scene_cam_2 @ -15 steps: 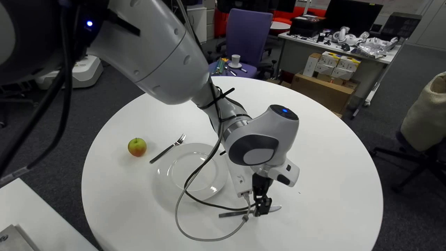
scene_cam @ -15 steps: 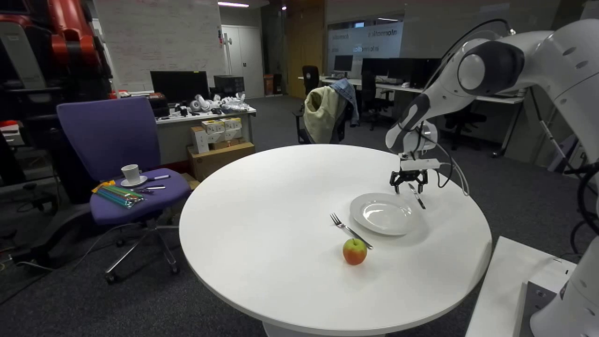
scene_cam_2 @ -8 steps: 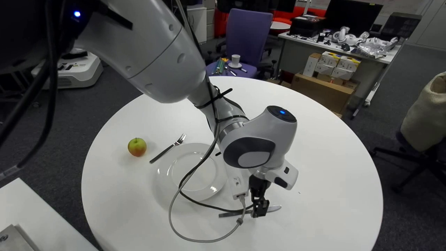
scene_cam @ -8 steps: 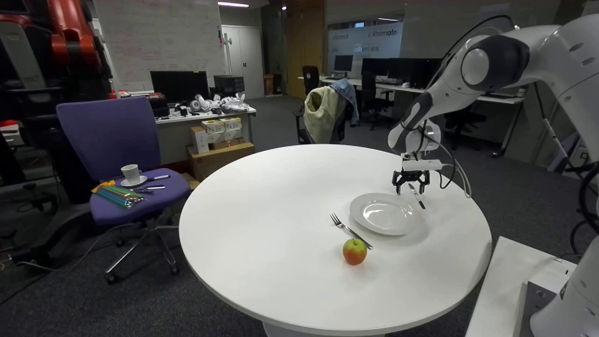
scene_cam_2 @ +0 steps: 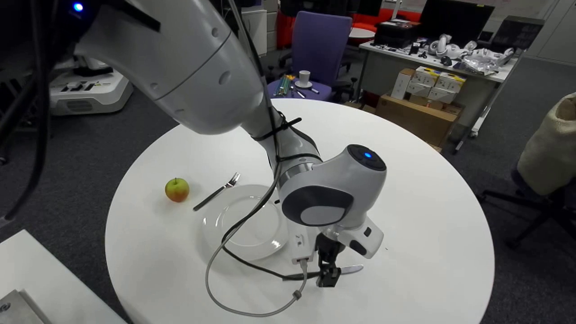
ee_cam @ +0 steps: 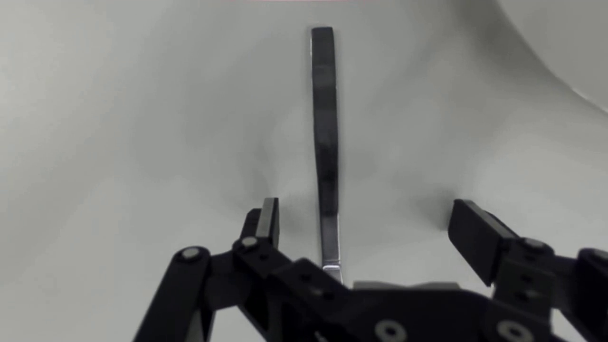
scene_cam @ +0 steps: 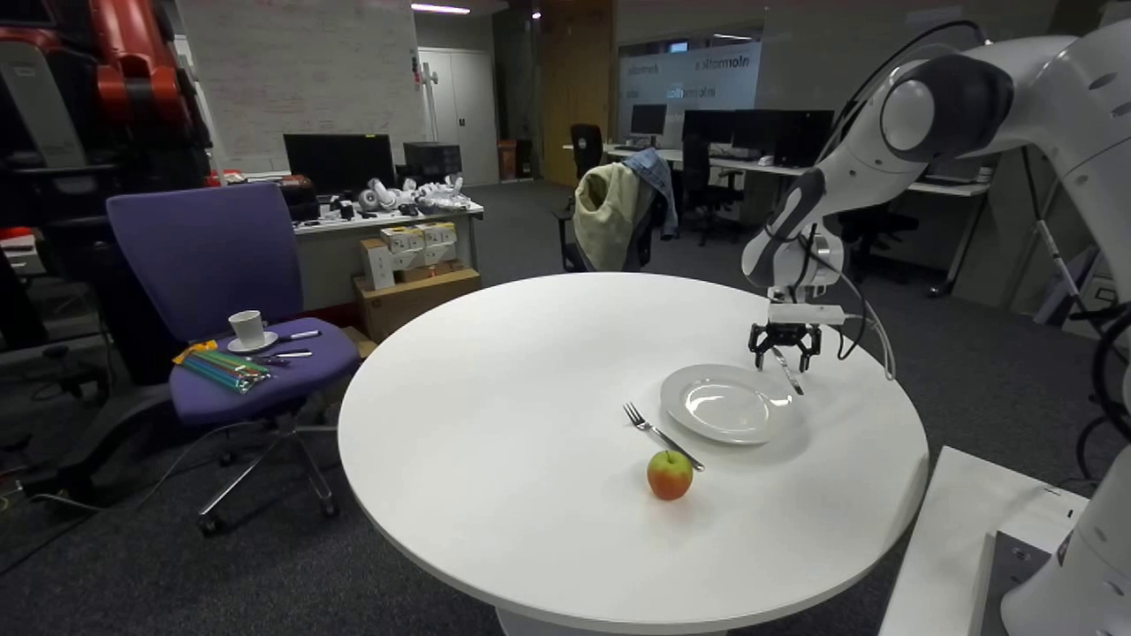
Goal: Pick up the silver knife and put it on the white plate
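Note:
The silver knife (scene_cam: pixel 790 378) lies flat on the table beside the white plate (scene_cam: pixel 729 408); both also show in an exterior view, the knife (scene_cam_2: pixel 352 269) partly hidden behind the gripper and cable, the plate (scene_cam_2: pixel 252 220) crossed by the cable. My gripper (scene_cam: pixel 782 363) is open and pointed down over the knife. In the wrist view the knife (ee_cam: pixel 325 118) runs between the open fingers (ee_cam: pixel 363 216), nearer the left finger and touching neither; its lower part is hidden by the gripper body. The plate's edge (ee_cam: pixel 570 42) shows at the upper right.
A fork (scene_cam: pixel 658 433) and a red-green apple (scene_cam: pixel 670 475) lie on the plate's far side from the knife; both also show in an exterior view, the fork (scene_cam_2: pixel 218 191) and the apple (scene_cam_2: pixel 177 190). A loose cable (scene_cam_2: pixel 243 310) hangs beside the gripper, low over the table (scene_cam: pixel 495 442).
My open gripper has shifted a little along the knife toward its handle end, and sideways across it, away from the plate. Knife, plate, fork and apple have not moved.

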